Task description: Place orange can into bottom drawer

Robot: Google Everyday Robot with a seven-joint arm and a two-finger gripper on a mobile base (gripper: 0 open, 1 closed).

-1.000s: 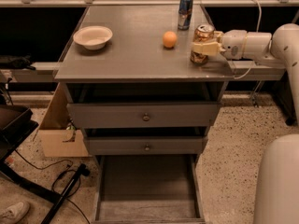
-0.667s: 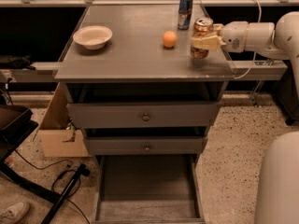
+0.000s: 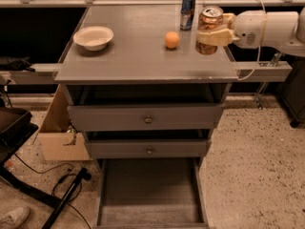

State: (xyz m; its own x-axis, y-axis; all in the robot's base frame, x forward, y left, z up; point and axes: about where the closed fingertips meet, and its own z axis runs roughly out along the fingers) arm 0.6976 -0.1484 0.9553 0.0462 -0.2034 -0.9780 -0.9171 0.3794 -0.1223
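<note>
Far to the left of the gripper [image 3: 206, 36] and well below it, a pale shoe [image 3: 12, 217] lies on the speckled floor [image 3: 257, 166], with a cardboard box [image 3: 57, 140] just beyond it against the side of the grey cabinet. Level with the gripper but well to its left, a white bowl [image 3: 94, 37] sits on the cabinet top [image 3: 138, 61]. Nearer, a round orange fruit [image 3: 172, 39] rests a little to the gripper's left, apart from it. A slim blue can [image 3: 188, 12] stands upright just behind and left of the gripper. The gripper itself is at the right rear part of the top, its pale fingers [image 3: 214, 36] closed around the middle of the orange can [image 3: 210, 18], which leans slightly; I cannot tell whether the can's base touches the top. The white arm [image 3: 267, 28] reaches in from the right edge. Below and left of the gripper, two knobbed drawers [image 3: 145, 119] stand partly out, and the bottom drawer [image 3: 148, 213] is pulled open furthest, directly under them
</note>
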